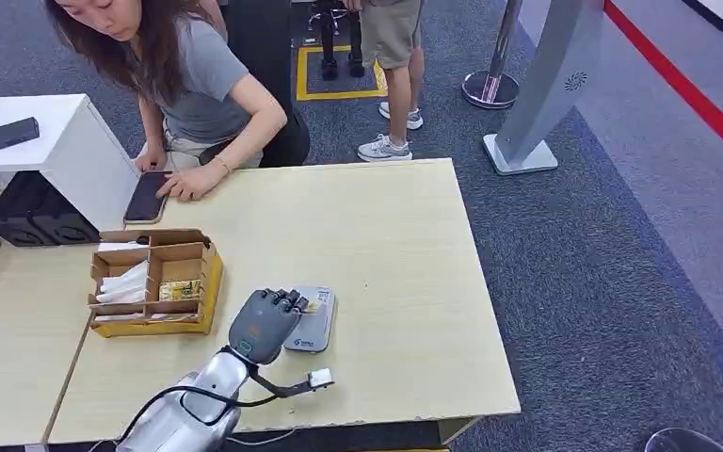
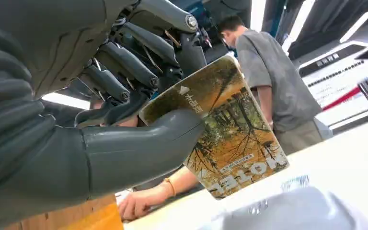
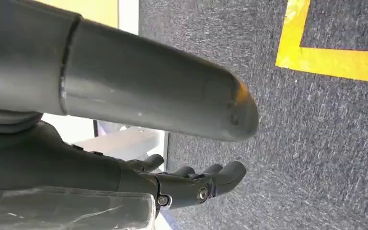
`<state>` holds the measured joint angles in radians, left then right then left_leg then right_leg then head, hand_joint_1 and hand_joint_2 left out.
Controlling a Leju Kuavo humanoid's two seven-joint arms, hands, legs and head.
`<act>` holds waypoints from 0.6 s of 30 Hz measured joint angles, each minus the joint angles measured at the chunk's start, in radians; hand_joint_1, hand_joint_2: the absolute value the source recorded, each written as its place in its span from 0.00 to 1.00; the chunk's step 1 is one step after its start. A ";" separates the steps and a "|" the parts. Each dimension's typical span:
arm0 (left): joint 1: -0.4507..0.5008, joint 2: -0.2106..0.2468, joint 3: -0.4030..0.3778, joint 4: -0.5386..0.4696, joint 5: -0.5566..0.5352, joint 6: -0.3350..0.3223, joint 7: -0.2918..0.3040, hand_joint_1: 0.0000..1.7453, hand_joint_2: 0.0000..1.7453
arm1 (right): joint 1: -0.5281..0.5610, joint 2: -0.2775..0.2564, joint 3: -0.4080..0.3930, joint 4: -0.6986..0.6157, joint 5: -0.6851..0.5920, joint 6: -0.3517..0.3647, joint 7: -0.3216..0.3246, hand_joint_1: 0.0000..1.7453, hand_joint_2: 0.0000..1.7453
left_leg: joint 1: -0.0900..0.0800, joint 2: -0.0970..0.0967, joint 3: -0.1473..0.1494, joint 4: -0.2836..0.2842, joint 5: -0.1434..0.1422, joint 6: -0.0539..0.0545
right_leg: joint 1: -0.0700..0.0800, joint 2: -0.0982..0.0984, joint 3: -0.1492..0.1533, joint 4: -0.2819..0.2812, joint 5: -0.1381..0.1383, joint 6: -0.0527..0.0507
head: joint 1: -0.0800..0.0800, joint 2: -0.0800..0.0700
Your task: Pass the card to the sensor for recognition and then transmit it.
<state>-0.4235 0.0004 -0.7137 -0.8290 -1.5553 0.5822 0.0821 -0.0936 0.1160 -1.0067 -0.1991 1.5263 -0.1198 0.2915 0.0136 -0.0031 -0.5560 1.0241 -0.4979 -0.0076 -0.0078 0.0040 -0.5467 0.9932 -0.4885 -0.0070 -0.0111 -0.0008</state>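
The left hand is holding the hotel key card, pinched between its thick thumb and its dark fingers. The card has a picture of autumn trees on it. It hangs just above the grey card reader, which lies on the wooden table near the front edge. So the card has been picked up and brought to the reader. I think the scan is happening now or is about to. Handing the card on is not done yet.

The right hand hangs down over the grey carpet with its fingers loosely spread and nothing in it.

A cardboard box with small sections sits just beside the left hand, toward the table's left edge. It holds papers and another card. At the far edge, a person leans over the table with a hand on a black phone. Nothing lies between the card and the reader. The box is close, so the hand should take care not to bump it.
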 joint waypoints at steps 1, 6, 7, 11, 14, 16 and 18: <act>-0.001 0.000 0.000 0.006 0.008 -0.005 -0.010 1.00 1.00 | 0.000 -0.001 0.000 0.000 -0.001 -0.001 -0.001 0.00 0.00 | 0.000 0.000 0.000 0.000 0.000 0.000 | 0.000 0.000 0.000 0.000 0.000 0.000 | 0.000 0.000; -0.007 -0.009 0.000 0.028 0.012 -0.022 -0.014 1.00 1.00 | 0.000 -0.003 0.000 0.000 -0.004 -0.006 -0.003 0.00 0.00 | 0.000 0.000 0.000 0.000 0.000 0.000 | 0.000 0.000 0.000 0.000 0.000 0.000 | 0.000 0.000; -0.010 -0.010 0.000 0.032 0.012 -0.024 -0.014 1.00 1.00 | 0.000 -0.003 0.000 0.000 -0.004 -0.006 -0.003 0.00 0.00 | 0.000 0.000 0.000 0.000 0.000 0.000 | 0.000 0.000 0.000 0.000 0.000 0.000 | 0.000 0.000; -0.018 -0.014 0.000 0.043 0.016 -0.036 -0.020 1.00 1.00 | 0.000 -0.003 0.000 0.000 -0.004 -0.007 -0.003 0.00 0.00 | 0.000 0.000 0.000 0.000 0.000 0.000 | 0.000 0.000 0.000 0.000 0.000 0.000 | 0.000 0.000; -0.021 -0.015 0.000 0.047 0.025 -0.041 -0.030 1.00 1.00 | 0.000 -0.003 0.000 0.000 -0.004 -0.007 -0.003 0.00 0.00 | 0.000 0.000 0.000 0.000 0.000 0.000 | 0.000 0.000 0.001 0.000 0.000 0.000 | 0.000 0.000; -0.022 -0.015 0.000 0.048 0.027 -0.043 -0.030 1.00 1.00 | 0.000 -0.003 0.000 0.000 -0.005 -0.007 -0.003 0.00 0.00 | 0.000 0.000 0.000 0.000 0.000 0.000 | 0.000 0.000 0.001 0.000 0.000 0.000 | 0.000 0.000; -0.022 -0.015 0.000 0.049 0.028 -0.043 -0.030 1.00 1.00 | 0.000 -0.004 0.000 0.000 -0.005 -0.008 -0.004 0.00 0.00 | 0.000 0.000 0.000 0.000 0.000 0.000 | 0.000 0.000 0.001 0.000 0.000 0.000 | 0.000 0.000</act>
<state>-0.4459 -0.0145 -0.7137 -0.7797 -1.5274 0.5390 0.0523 -0.0936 0.1122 -1.0067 -0.1991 1.5217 -0.1274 0.2876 0.0136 -0.0032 -0.5556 1.0241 -0.4977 -0.0075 -0.0078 0.0039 -0.5460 0.9932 -0.4885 -0.0070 -0.0111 -0.0008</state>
